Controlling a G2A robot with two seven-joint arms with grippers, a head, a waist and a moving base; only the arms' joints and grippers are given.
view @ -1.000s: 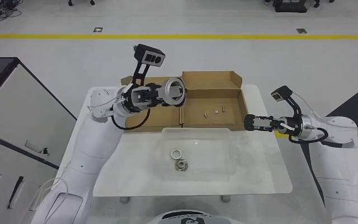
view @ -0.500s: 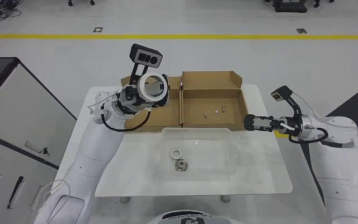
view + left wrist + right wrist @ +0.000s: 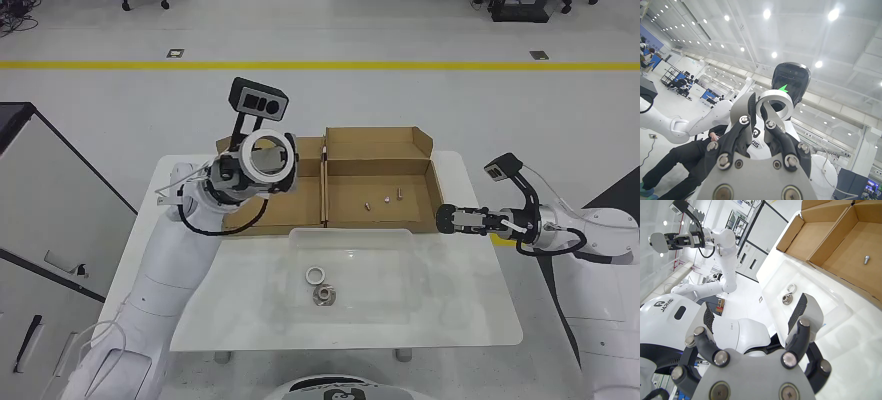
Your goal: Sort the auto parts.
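Upper left of the top view: the left jaws are clamped on the big metal ring (image 3: 776, 93), one finger through its hole and one outside. They hold it high over the left half of the cardboard box (image 3: 380, 140). At the right of the counter (image 3: 470, 290), the right jaws hang wide apart with nothing in them, just beside the box's near right corner. Three small metal parts lie in the box's right half. In the clear tray (image 3: 380, 280), centre frame, a small ring (image 3: 315, 273) sits just beside a flanged hub (image 3: 324, 294).
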